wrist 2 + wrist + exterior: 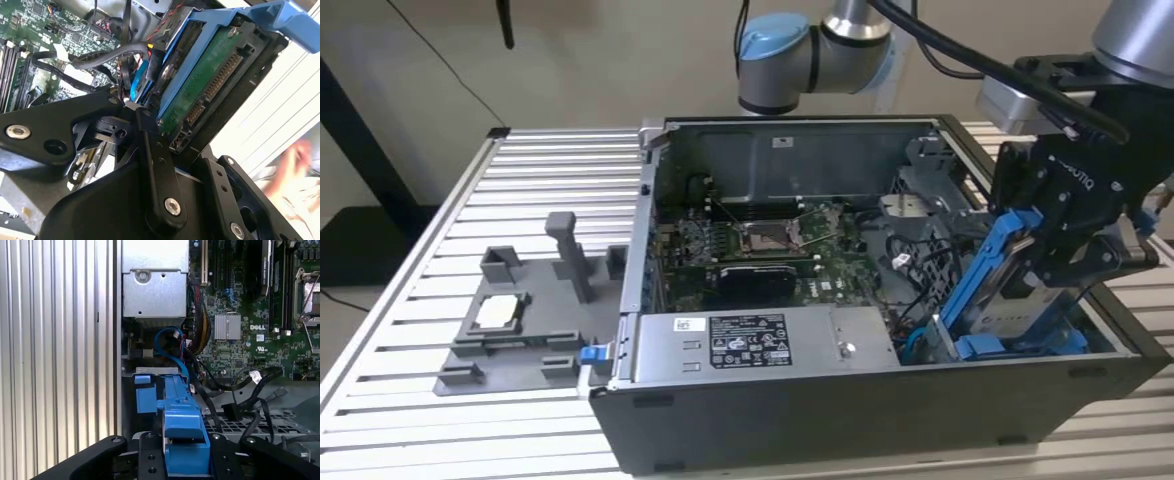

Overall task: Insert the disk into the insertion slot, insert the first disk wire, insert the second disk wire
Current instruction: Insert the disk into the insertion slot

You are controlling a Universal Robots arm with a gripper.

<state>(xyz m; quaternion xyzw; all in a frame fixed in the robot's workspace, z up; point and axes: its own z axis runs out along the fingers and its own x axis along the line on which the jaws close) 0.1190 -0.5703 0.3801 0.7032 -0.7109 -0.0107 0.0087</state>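
The disk (pixel 998 290), silver-grey in a bright blue carrier, stands steeply tilted at the right end of the open computer case. Its lower end rests low in the insertion slot (pixel 1097 335) by the case's front right corner. My gripper (pixel 1067 240) is shut on the disk's upper part, black fingers (pixel 156 165) on either side of the carrier (pixel 175 405). The second wrist view shows the disk's green circuit board and connectors (pixel 210 85). Loose black wires with plugs (pixel 240 407) and a blue cable (pixel 167 335) lie beside the slot.
A grey labelled power-supply box (pixel 747 345) runs along the case front, with the motherboard (pixel 774 240) behind it. A grey fixture tray (pixel 520 330) sits on the slatted table (pixel 547 170) at the exterior view's left. A blurred pinkish shape (pixel 295 165) lies outside the case.
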